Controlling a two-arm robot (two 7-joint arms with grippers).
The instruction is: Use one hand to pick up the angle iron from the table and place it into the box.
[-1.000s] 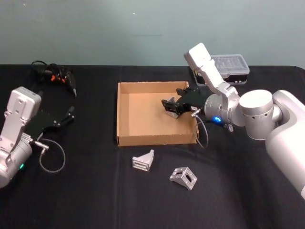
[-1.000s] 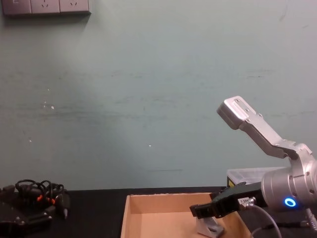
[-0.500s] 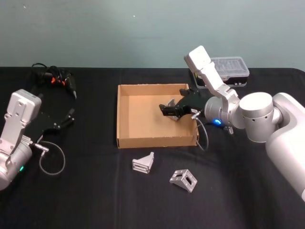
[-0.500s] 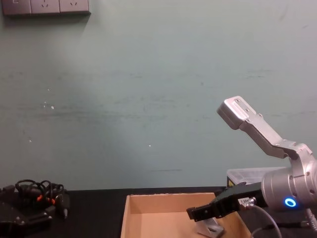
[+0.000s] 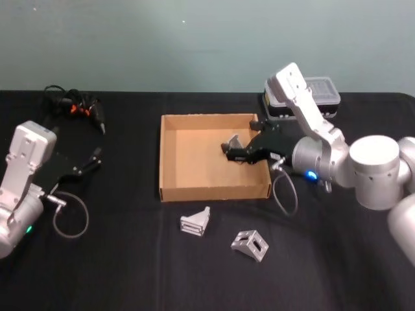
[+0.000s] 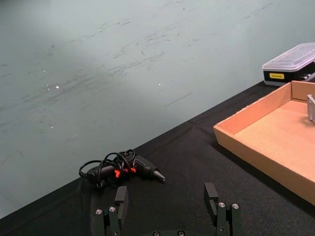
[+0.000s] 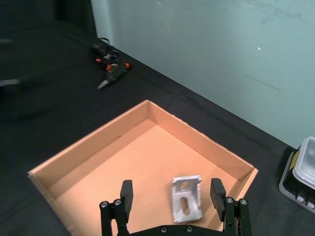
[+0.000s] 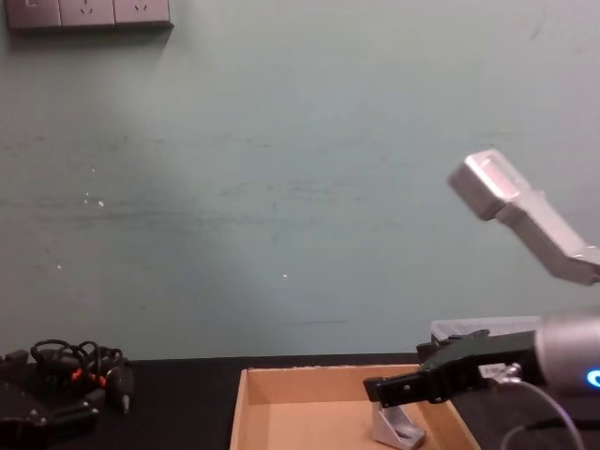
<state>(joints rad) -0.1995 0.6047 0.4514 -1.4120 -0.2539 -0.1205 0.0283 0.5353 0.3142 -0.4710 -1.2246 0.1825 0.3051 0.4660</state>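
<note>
Hovering over the right side of the box (image 5: 170,155), the right pincer (image 5: 235,151) has its fingers spread wide and isn't pinching anything. One angle iron (image 7: 187,197) lies on the box floor right under it, between the two fingers and close to the right wall. A second angle iron (image 5: 195,221) and a third angle iron (image 5: 249,242) sit on the bench (image 5: 130,259) just in front of the box. The left pincer (image 5: 91,161) is parked over the bench's left side, fingers spread too.
</note>
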